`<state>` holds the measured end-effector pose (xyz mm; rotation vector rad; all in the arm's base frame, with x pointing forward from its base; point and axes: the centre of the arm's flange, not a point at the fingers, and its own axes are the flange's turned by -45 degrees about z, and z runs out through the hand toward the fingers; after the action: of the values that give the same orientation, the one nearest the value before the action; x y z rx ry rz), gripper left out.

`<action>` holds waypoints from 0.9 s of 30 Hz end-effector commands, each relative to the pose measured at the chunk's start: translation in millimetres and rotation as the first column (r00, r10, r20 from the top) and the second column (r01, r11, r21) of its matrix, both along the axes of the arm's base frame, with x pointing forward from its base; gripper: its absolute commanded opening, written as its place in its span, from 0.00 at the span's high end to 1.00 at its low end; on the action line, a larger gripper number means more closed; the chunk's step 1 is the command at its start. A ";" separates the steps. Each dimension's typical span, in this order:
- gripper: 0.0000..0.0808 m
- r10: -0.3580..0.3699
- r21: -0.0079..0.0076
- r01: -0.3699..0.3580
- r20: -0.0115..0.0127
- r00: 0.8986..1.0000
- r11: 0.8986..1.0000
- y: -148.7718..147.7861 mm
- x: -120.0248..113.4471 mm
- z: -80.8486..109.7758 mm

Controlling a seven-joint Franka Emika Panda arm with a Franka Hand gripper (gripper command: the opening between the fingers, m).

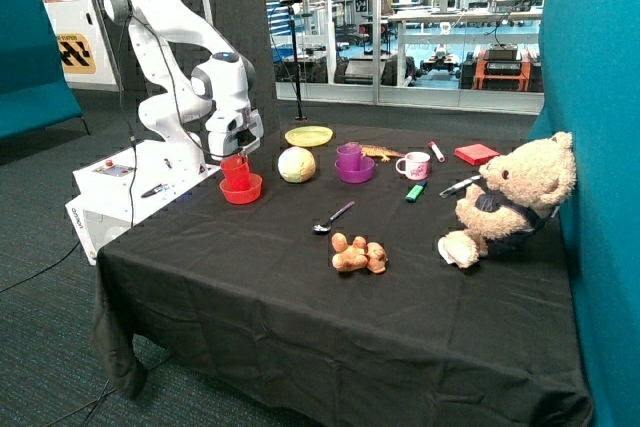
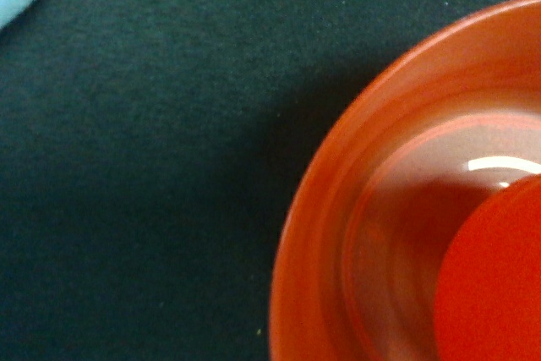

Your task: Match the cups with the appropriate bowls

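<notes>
Two cups, two bowls on the counter (image 1: 300,287) — red cup (image 1: 235,171) in red bowl (image 1: 241,190) under the gripper (image 1: 238,155), jaws' state unclear, purple cup (image 1: 349,156) in purple bowl (image 1: 354,171).

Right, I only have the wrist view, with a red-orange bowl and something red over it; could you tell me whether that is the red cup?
Observer: Yes, the red cup is inside the red-orange bowl, with the gripper right at its top.
Operator: Thank you. Where is the purple cup?
Observer: The purple cup stands in the purple bowl, beyond the pale green ball.
Operator: Is anything close beside the red-orange bowl?
Observer: No, the ball is nearest, with bare black cloth between them.
</notes>
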<state>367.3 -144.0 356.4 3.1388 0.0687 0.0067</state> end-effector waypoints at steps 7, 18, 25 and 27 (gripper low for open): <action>1.00 0.016 0.002 -0.016 -0.004 1.000 1.000 -0.5 4.6 -21.8; 0.67 0.044 0.002 -0.044 -0.004 0.999 0.999 6.2 8.2 -22.5; 0.30 0.053 0.002 -0.053 -0.004 0.999 0.999 6.7 8.9 -20.2; 0.22 0.054 0.002 -0.054 -0.004 0.999 0.999 6.2 7.8 -20.0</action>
<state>374.8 -138.7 336.0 3.1361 0.1372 -0.0002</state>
